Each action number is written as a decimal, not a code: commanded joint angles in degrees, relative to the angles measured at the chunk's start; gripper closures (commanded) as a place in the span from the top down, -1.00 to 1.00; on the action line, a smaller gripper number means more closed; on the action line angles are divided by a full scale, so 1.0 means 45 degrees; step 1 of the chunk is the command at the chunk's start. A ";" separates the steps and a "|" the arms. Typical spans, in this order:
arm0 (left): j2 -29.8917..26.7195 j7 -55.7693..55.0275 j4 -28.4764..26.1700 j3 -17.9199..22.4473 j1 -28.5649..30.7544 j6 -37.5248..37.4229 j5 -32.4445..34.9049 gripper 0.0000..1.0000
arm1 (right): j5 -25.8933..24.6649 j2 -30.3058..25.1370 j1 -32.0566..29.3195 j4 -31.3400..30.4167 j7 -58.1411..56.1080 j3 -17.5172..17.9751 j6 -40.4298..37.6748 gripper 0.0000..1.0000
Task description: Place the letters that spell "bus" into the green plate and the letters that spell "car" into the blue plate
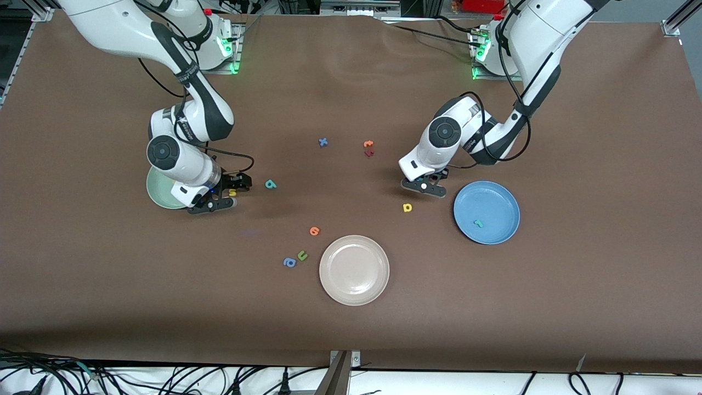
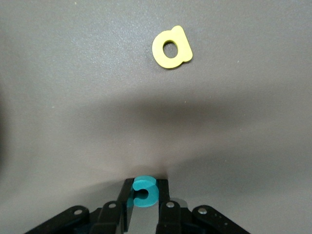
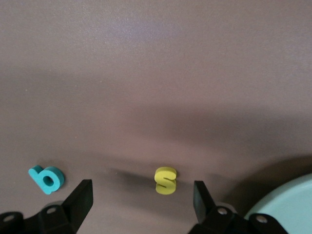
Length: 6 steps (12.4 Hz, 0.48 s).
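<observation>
Front view: left tool (image 1: 423,185) sits low by the round blue plate (image 1: 496,197), right tool (image 1: 219,196) beside the pale green plate (image 1: 156,193).

Left wrist: fingers pinch the teal foam "c" (image 2: 145,191), probably plate-bound.

Right wrist: jaws wide, straddling the yellow foam "s" (image 3: 165,180) on the brown worktop (image 3: 156,73).

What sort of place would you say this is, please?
Probably a robotics lab: two arms bolted at a brown-covered table, foam letters such as a yellow a scattered among plates, cables along its edge.

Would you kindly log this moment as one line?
left gripper: shut on teal c | right gripper: open around yellow s | blue plate: holds one teal letter
</observation>
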 commanded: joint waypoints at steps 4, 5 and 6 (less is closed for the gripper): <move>-0.1043 0.0354 0.0405 0.0003 0.0238 -0.1782 0.0427 -0.61 | -0.0472 0.0662 -0.0168 0.0243 -0.0216 -0.0162 0.0395 0.62; -0.1200 0.0880 0.0756 0.0023 0.0315 -0.2407 0.0427 -0.61 | -0.0472 0.0721 -0.0168 0.0243 -0.0157 -0.0162 0.0453 0.54; -0.1260 0.1659 0.1108 0.0042 0.0626 -0.2993 0.0427 -0.61 | -0.0472 0.0799 -0.0168 0.0243 -0.0137 -0.0162 0.0550 0.52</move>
